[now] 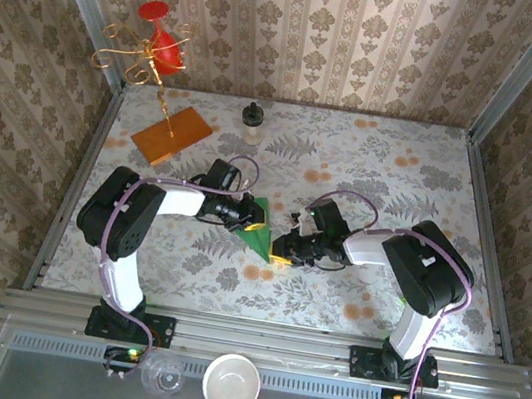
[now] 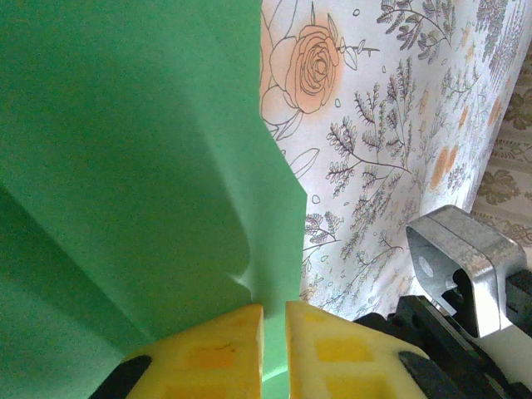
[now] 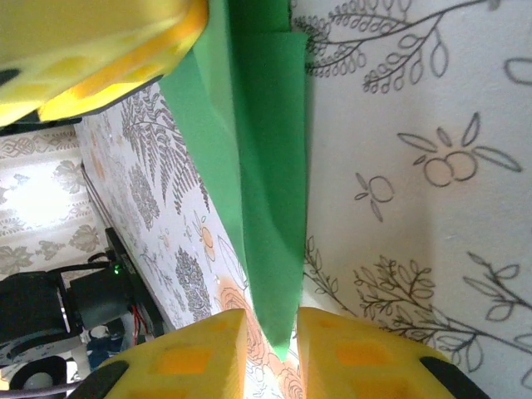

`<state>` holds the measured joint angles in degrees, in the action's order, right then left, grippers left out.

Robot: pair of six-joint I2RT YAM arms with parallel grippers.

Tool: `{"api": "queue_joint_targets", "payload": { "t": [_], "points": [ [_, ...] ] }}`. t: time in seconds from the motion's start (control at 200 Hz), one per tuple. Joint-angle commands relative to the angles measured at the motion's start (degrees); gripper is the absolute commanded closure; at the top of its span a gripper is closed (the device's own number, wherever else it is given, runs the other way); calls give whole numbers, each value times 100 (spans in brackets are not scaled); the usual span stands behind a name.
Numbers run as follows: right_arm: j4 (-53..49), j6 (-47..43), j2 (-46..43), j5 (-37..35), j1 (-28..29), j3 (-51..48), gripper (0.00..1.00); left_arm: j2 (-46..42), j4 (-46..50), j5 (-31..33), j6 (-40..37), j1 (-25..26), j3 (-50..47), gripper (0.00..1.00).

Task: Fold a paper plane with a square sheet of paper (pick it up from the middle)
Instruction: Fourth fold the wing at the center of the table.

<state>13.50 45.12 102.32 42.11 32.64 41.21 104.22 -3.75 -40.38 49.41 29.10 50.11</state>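
Top external view tells us the folding is well under way: the paper (image 1: 260,227) is creased into a narrow pointed wedge, but we judge it is no finished plane yet, and the wing folds seem left to do. Our left gripper (image 1: 243,214) is slightly open over the paper. The right gripper (image 1: 284,246) flanks its tip, and we cannot tell whether it pinches. Beyond the paper a board (image 1: 172,134), a wire stand (image 1: 153,50) and a bottle (image 1: 252,121) sit well apart from it, and nothing blocks us.
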Motion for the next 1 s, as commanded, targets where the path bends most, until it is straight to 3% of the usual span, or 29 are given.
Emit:
{"api": "queue_joint_targets", "payload": {
  "t": [0.0,0.995],
  "points": [
    [-369,-230,-217,-171,74,235,75,-16,-30,-64,-98,-45,-19,83],
    [-557,-399,231,-352,249,458,76,45,-6,-31,-54,-45,-45,83]
  ]
}}
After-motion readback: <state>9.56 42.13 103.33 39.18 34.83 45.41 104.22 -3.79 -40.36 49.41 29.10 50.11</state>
